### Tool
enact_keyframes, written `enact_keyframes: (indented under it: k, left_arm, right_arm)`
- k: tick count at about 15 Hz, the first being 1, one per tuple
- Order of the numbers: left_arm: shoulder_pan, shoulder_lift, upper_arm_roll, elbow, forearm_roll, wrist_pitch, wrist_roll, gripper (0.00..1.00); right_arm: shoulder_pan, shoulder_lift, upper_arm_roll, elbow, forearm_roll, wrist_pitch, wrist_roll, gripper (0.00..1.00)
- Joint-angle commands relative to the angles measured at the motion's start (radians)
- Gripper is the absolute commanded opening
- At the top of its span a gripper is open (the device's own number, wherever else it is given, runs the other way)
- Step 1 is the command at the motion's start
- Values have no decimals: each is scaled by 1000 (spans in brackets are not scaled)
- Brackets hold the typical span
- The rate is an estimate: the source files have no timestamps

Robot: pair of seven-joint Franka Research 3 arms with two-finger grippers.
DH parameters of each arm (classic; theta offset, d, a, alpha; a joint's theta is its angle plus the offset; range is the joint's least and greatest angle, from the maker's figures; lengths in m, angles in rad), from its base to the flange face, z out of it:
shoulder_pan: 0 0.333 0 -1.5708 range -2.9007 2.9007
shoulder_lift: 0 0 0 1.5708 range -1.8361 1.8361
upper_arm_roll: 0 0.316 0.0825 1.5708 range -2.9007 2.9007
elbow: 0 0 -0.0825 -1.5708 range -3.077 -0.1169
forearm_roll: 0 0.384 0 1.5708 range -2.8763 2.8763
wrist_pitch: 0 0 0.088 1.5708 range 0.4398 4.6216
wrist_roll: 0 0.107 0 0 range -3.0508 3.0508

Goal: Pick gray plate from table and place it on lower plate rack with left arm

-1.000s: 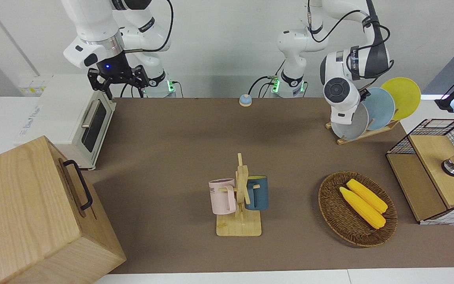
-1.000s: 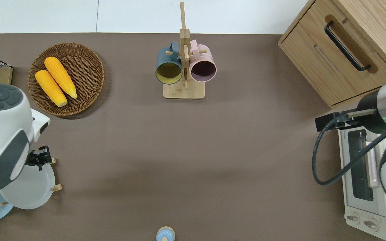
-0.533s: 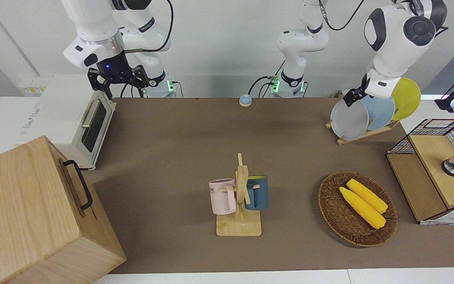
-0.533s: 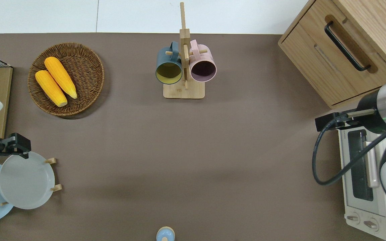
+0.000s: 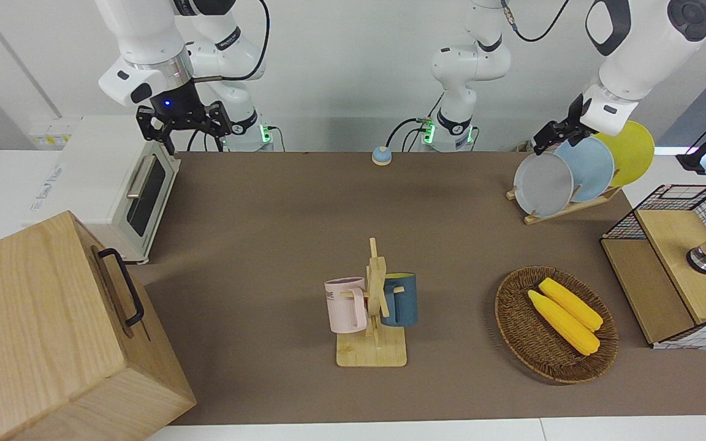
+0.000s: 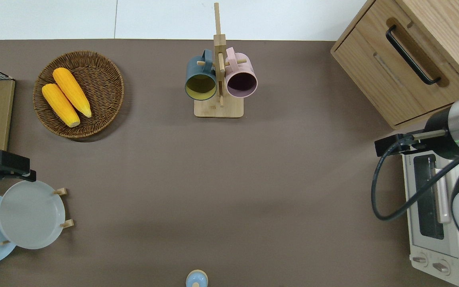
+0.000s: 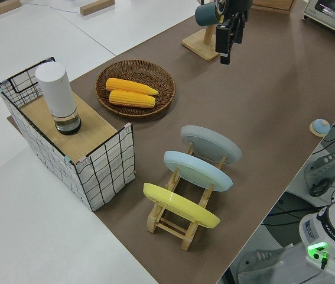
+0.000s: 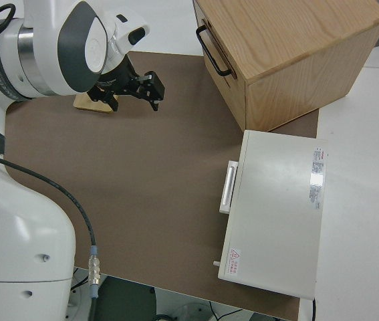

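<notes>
Now the gray plate (image 5: 543, 184) stands tilted on edge in the lower plate rack (image 5: 564, 208), in the slot at the rack's low end, toward the middle of the table (image 5: 279, 202). Just beside it in the next slot leans a light-blue plate (image 5: 592, 168), and a yellow plate (image 5: 632, 150) fills the last slot, toward the left arm's end of the table. The left pincer (image 6: 4, 167) hangs in the air, apart from the gray plate and holding nothing; in the overhead view it is over the bare mat just past the plate's upper rim, and its fingers appear spread. The right arm is parked, and its pincer (image 5: 184, 122) stands open. Farther from the robots than the rack sits a wicker basket (image 5: 515, 331) with two ears of corn (image 5: 564, 312) lying in it. Near the middle of the table, a wooden mug stand (image 5: 374, 324) carries a pink mug (image 5: 345, 304) and a dark blue mug (image 5: 402, 299).
</notes>
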Motion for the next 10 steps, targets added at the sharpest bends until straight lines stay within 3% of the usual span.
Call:
enact_keyframes:
  k: [1, 10]
  left_arm:
    - [-11, 20, 13, 63, -20, -7, 9, 985]
    - [-10, 26, 10, 62, -2, 20, -15, 993]
  right_arm:
    - [-19, -3, 17, 9, -1, -14, 12, 983]
    - [-19, -1, 16, 9, -1, -14, 12, 983]
